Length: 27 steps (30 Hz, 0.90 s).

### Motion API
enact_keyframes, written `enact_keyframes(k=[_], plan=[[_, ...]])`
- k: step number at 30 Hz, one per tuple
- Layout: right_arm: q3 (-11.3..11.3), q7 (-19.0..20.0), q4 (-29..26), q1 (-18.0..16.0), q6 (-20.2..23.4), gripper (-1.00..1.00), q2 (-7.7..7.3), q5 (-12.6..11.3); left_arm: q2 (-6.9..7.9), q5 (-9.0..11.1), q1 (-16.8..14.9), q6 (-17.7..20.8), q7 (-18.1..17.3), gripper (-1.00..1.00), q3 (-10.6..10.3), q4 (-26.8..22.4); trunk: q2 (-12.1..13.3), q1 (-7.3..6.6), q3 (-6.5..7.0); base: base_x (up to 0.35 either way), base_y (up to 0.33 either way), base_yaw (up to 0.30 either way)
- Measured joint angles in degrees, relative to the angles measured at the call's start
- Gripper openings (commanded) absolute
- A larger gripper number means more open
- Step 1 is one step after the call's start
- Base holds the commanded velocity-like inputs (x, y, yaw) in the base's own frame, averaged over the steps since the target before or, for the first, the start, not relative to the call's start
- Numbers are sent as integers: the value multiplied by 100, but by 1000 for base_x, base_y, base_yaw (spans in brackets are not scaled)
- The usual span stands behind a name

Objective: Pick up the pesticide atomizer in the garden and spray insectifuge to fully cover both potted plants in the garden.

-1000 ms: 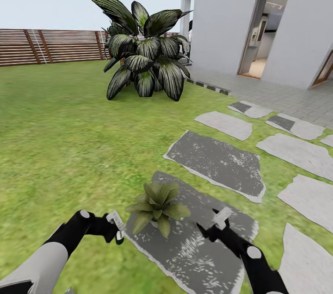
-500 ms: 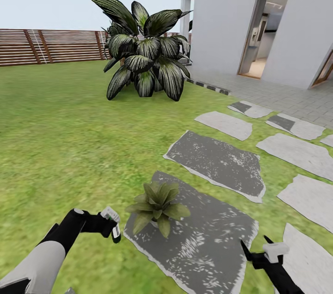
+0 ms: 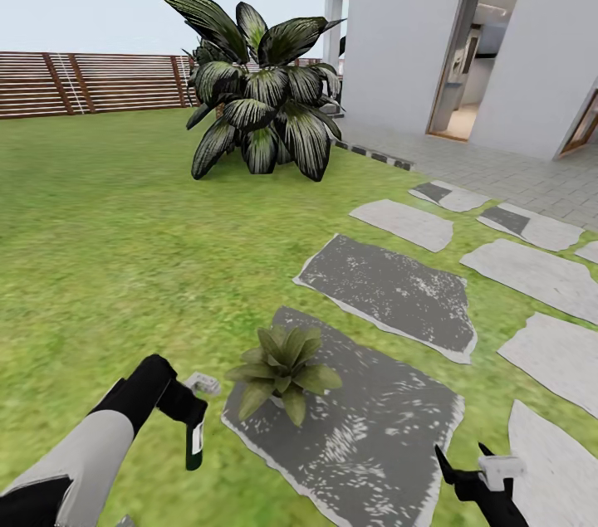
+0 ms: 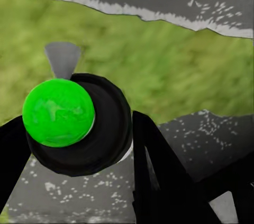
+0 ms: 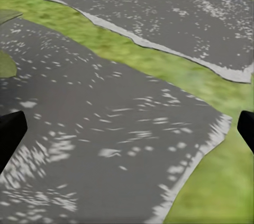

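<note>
Left claw point(image 3: 193, 419): closed on the atomizer point(image 3: 195, 437), a slim dark bottle with a white label strip, hanging roughly upright over the lawn point(image 3: 124, 261) just beside the near stone point(image 3: 365, 427). In the left wrist view the bottle point(image 4: 79, 123) is seen end-on, a dark round body with a bright green cap, black fingers point(image 4: 153, 171) either side.

Right claw point(image 3: 469, 469): jaws wide open, holding nothing, low at the right over the same stone. The right wrist view confirms bare stone point(image 5: 106, 128) between its two fingertips.

Plant point(image 3: 282, 369): one small rosette of pointed green leaves, standing on the near stone's left part, near the atomizer and apart from it. Which way the nozzle faces cannot be told.

Other items: large striped agave point(image 3: 262, 108), fence point(image 3: 91, 83), house wall point(image 3: 415, 21), further stepping stones point(image 3: 386, 290).

Handling note, step in hand (spraying this plant): likely best to bring the bottle over the rosette's centre, turn the nozzle toward the leaves, hold the grip firm, and sweep across all leaves for full cover. Keep the free claw clear of the spray path.
</note>
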Motion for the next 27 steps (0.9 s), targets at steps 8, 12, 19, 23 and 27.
enact_keyframes(k=[8,12,19,23,27], plan=[[-6,-1,0,0,-1,100,-3,2,-10,-23,9,446,11,-100,-206,-20,0,0,0,0,0,-48],[-6,-1,4,1,-2,100,-4,2,-9,-15,6,537,12,-100,-513,19,0,0,0,0,0,-269],[-6,-2,8,1,-2,100,-4,2,-10,-7,30,1105,6,-100,-1006,28,0,-1,0,38,14,-292],[-6,-3,9,1,-2,100,-4,2,-10,-14,30,1117,5,-100,-1017,16,0,-3,0,239,119,-273],[-1,6,8,0,-1,100,-2,7,-7,-26,38,1115,6,-100,-1032,25,0,0,0,62,36,-58]])
